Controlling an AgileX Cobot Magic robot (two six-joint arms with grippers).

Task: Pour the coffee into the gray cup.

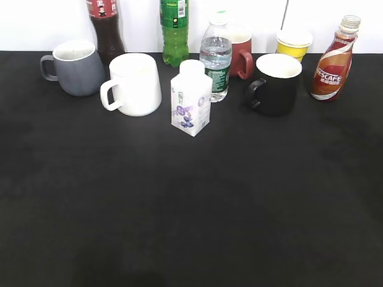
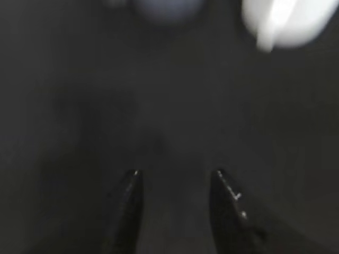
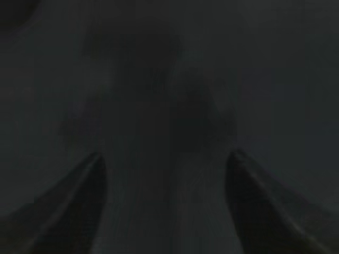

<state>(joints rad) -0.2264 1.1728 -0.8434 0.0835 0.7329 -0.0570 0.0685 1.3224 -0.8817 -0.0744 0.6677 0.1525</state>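
The coffee [image 1: 333, 66], a small curvy bottle with a red-and-white Nescafe label and no cap, stands upright at the far right of the black table. The gray cup [image 1: 76, 67] stands at the far left, handle to the left. It shows as a blur at the top of the left wrist view [image 2: 168, 7]. Neither gripper shows in the exterior view. My left gripper [image 2: 177, 177] is open and empty above bare black cloth. My right gripper [image 3: 165, 161] is open and empty above bare black cloth.
In the back row stand a white mug [image 1: 135, 84], a small white carton [image 1: 191, 101], a water bottle [image 1: 215, 60], a black mug [image 1: 275, 84], a red mug [image 1: 242, 55], a yellow cup [image 1: 293, 43], a green bottle [image 1: 175, 30] and a cola bottle [image 1: 106, 27]. The white mug shows in the left wrist view [image 2: 288, 21].
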